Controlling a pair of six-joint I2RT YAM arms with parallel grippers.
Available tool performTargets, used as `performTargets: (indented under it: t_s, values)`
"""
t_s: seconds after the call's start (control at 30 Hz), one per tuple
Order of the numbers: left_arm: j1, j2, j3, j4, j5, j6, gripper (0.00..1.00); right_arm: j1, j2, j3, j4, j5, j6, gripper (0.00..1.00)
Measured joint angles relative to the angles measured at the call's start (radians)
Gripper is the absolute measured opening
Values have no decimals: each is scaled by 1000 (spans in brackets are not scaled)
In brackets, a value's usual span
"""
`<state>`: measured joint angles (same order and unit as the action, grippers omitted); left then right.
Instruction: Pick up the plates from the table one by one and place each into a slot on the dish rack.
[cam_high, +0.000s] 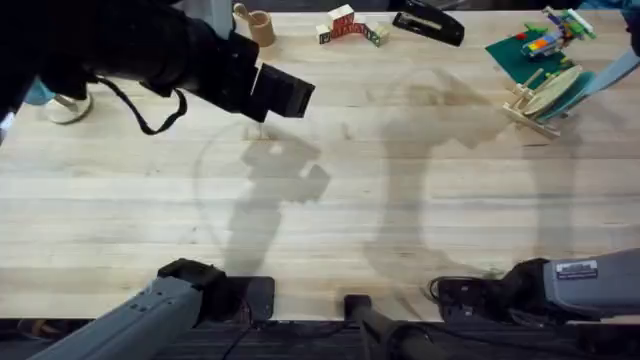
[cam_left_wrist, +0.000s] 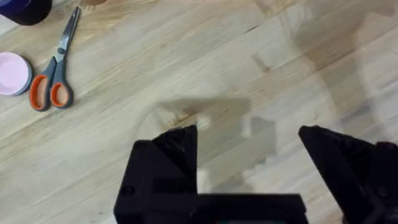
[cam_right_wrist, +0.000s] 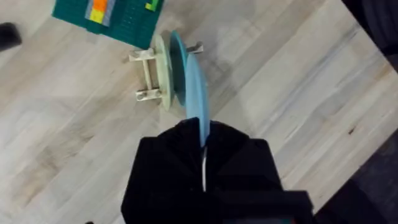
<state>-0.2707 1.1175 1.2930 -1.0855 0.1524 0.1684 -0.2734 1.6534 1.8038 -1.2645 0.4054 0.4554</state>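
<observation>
Right hand: grips light blue plate on edge at rack | teal plate: slotted | left hand: wide, over counter

Left gripper spread wide, right gripper clamped tight, raised.

My left gripper hangs open over bare table; well away from it, scissors lie beside a pink dish.
</observation>
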Motion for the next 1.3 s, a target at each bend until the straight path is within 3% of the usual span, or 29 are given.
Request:
performTargets:
  t_s: [0.43,0.9,1.3]
  values:
    - [0,0,0,0,0,0,994,-80,0,0,-49,8,-33,30]
    - [0,0,0,-3,0,-3,994,-98,0,0,19,-79,-65,31]
    - [0,0,0,-4,0,-3,994,-170,20,0,24,-139,-116,30]
